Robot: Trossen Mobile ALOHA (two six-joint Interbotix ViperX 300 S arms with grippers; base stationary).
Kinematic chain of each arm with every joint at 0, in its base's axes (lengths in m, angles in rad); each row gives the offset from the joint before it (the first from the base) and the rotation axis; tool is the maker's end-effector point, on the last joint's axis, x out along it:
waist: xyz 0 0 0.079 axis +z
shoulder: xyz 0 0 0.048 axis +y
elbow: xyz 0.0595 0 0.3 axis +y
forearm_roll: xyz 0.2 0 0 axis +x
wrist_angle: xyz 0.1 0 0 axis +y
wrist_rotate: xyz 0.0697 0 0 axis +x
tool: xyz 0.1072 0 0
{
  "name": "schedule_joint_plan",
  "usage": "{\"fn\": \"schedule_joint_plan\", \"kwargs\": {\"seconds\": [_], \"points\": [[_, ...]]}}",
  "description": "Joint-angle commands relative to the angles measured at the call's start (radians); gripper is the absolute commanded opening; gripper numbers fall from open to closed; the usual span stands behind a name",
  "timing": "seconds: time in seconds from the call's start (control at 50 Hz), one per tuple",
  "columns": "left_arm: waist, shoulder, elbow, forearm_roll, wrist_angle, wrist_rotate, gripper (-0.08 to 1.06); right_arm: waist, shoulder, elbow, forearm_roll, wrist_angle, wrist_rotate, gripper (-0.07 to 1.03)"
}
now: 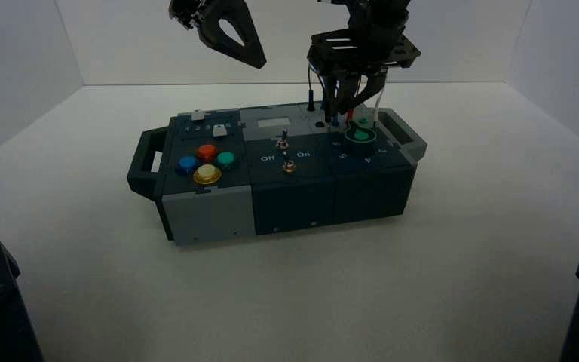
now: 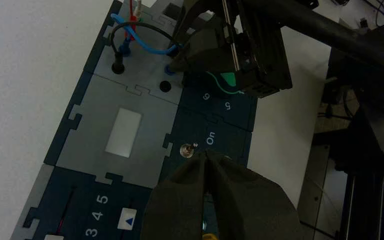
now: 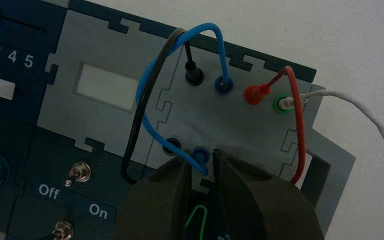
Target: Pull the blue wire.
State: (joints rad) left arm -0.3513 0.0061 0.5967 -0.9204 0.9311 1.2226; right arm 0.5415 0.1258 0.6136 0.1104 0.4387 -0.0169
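Observation:
The blue wire loops tall over the grey panel at the back of the box. One blue plug sits in a far socket, the other in a near one. My right gripper is lowered onto that corner. Its fingers straddle the near blue plug, open, with a narrow gap on either side. The left wrist view shows the same wire running under the right gripper. My left gripper hangs shut and empty above the toggle switches, raised behind the box.
A black wire loops beside the blue one. A red wire and a white wire are plugged in farther along. A green knob, two toggle switches and coloured buttons sit on the box top.

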Motion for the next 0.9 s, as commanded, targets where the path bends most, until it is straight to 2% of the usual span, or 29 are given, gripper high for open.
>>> {"fn": "schedule_joint_plan", "kwargs": {"seconds": [0.02,0.58,0.64,0.72,0.9], "points": [[0.002,-0.015,-0.008,-0.006,0.006,0.012,-0.03,-0.003,-0.009,-0.028,0.000,-0.005,0.000,0.21],[0.002,-0.012,-0.008,-0.006,0.015,0.012,-0.03,-0.006,0.008,-0.032,-0.002,-0.008,-0.002,0.19],[0.002,-0.012,-0.008,-0.006,0.014,0.012,-0.03,-0.006,0.008,-0.032,0.000,-0.008,-0.002,0.14],[0.002,-0.009,-0.009,-0.006,0.015,0.012,-0.03,-0.009,0.008,-0.032,-0.002,-0.006,-0.002,-0.04],[0.002,-0.009,-0.009,-0.006,0.015,0.012,-0.03,-0.011,0.000,-0.034,-0.002,0.006,0.000,-0.02]]}}
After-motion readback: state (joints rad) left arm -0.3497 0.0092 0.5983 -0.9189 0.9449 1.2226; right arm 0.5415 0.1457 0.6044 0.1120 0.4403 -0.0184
